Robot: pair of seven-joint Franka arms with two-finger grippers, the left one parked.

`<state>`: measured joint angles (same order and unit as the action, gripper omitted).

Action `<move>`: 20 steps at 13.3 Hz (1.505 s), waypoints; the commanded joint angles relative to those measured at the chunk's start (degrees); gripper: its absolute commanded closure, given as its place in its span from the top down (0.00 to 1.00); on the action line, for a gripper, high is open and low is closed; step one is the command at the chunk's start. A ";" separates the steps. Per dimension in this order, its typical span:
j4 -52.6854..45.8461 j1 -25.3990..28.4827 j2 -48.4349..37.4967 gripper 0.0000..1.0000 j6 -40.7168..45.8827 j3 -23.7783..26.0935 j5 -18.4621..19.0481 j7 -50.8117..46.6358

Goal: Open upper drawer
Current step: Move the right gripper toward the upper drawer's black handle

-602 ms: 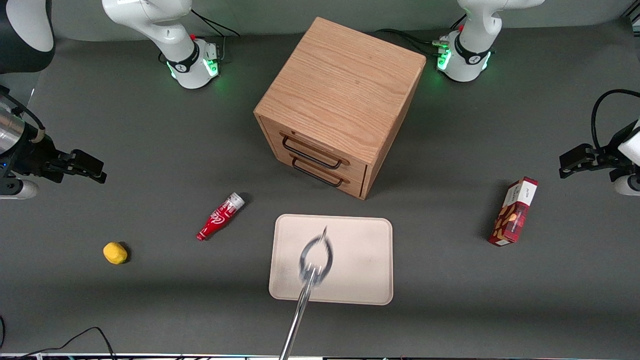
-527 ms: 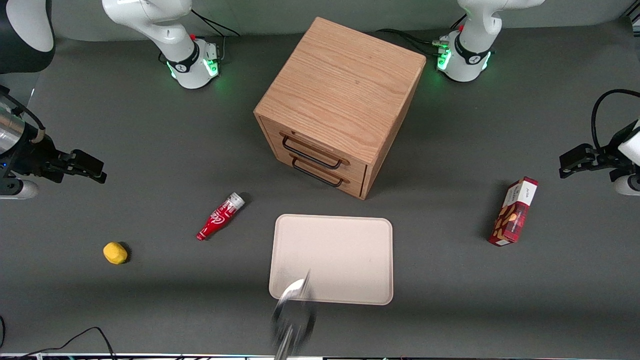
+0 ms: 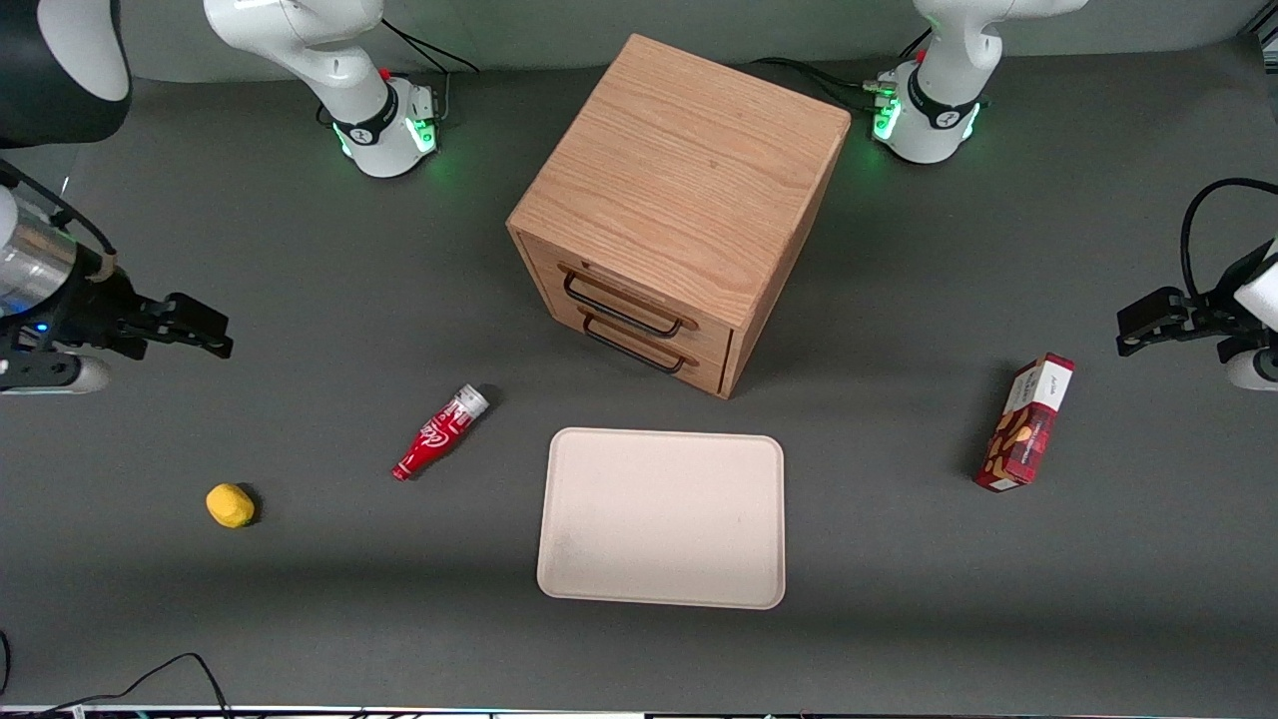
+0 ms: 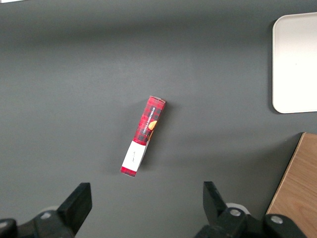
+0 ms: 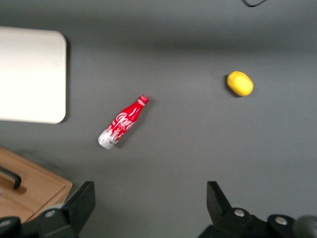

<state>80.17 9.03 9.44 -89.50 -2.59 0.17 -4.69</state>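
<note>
End effector [image 3: 205,337] advanced slightly; fingers apart; upper drawer [image 3: 624,303] shut.

The cabinet [image 3: 679,190] is light oak with a visible wood grain, and the upper drawer [image 3: 639,300] has the same oak front and a thin black handle [image 3: 621,306]. The gripper [image 3: 190,328], held above the table toward the working arm's end, is black against the dark grey table [image 3: 300,280]. The bottle [image 3: 439,432] is red with white lettering and a silver end, the small lump [image 3: 230,504] is plain yellow, the tray [image 3: 663,517] is pale cream, and the box [image 3: 1028,421] is red plaid with a white end.
</note>
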 commanded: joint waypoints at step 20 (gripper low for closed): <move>-9.68 3.53 17.26 1.00 -7.88 28.34 -0.08 25.25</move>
<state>73.38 11.46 22.75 -96.89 25.29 0.04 19.17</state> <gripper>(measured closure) 0.000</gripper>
